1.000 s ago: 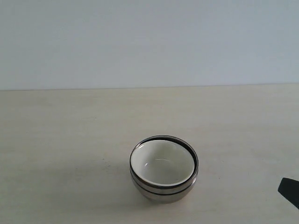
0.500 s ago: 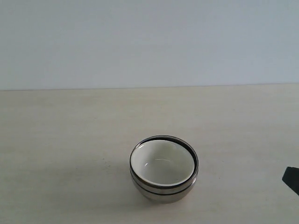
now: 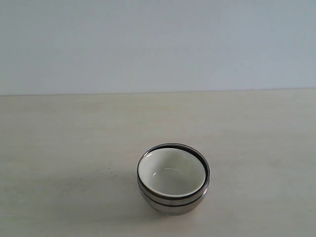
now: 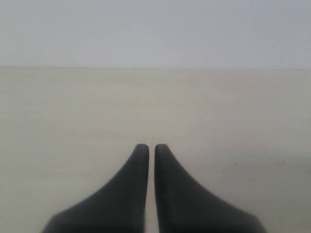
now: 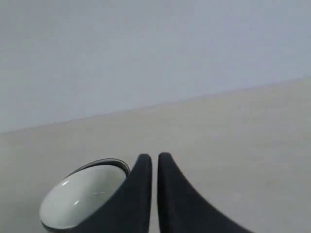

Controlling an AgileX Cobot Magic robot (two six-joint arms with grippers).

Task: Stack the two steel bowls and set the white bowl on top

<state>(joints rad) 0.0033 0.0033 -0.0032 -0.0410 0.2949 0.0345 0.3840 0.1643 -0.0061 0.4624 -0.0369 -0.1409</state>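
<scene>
White bowl [image 3: 171, 174] sits inside steel bowls [image 3: 170, 205] (stacked)

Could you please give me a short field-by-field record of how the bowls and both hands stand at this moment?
stack: white bowl nested inside the steel bowls, upright on the table
stack place: front middle of the table in the exterior view
left hand: fingers nearly together, holding nothing, over bare table
right hand: fingers nearly together, holding nothing, apart from the stack
exterior view: neither hand visible
task state: stacking looks done
</scene>
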